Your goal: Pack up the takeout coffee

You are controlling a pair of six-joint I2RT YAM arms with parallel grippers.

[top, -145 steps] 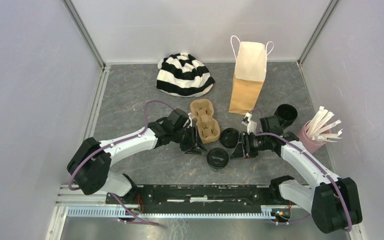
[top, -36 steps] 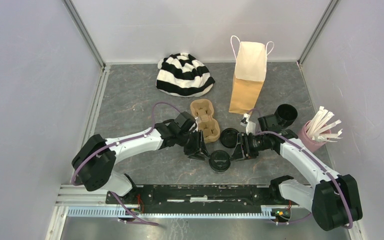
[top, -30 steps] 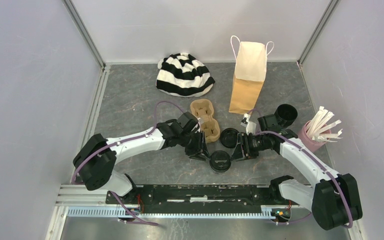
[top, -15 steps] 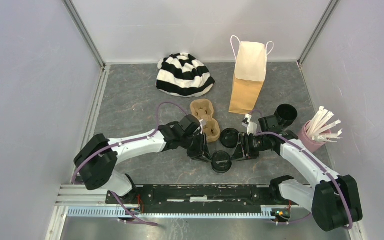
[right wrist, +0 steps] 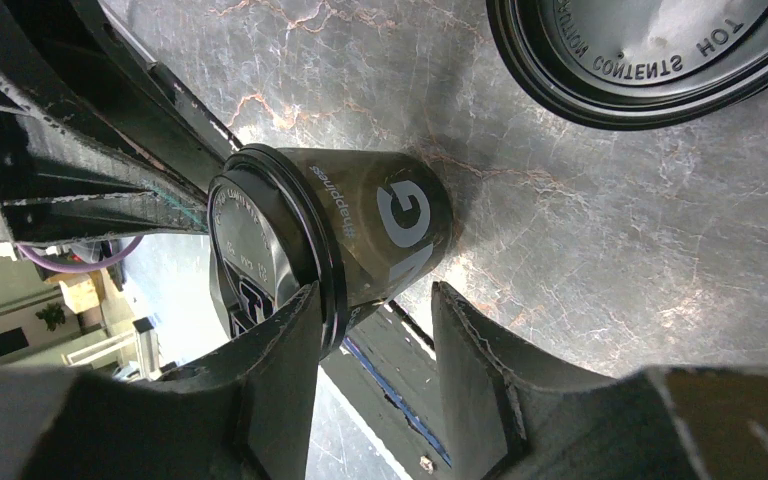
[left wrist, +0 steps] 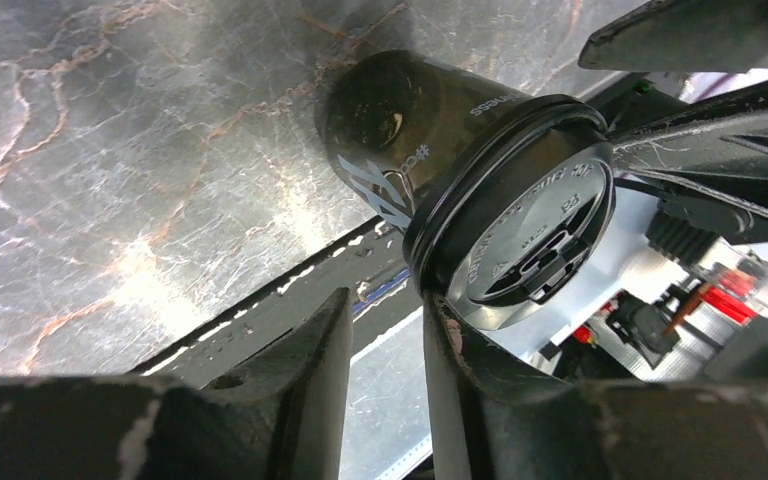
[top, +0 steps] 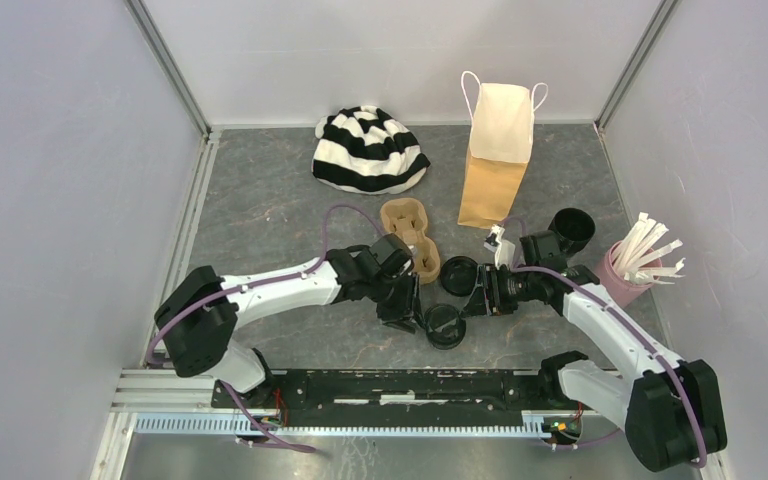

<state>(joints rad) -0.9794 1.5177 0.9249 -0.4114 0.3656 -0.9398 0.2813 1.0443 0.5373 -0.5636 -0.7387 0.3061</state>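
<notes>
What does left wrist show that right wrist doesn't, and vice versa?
Only left wrist: the black cup with its lid nearly face-on, sip tab clear; the left gripper, jaws apart, nothing between. Only right wrist: a second lid, embossed CONTENTS HOT, at the frame's top; the right gripper, jaws apart, cup just beyond them. Both: that same lidded cup standing on the marbled table, with the opposite arm's gripper behind it.

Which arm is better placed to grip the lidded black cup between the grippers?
Probably the right. In its wrist view the lidded cup lies in line with the open gap of the right gripper. The left gripper has a narrower gap, and the cup sits beside it.
</notes>
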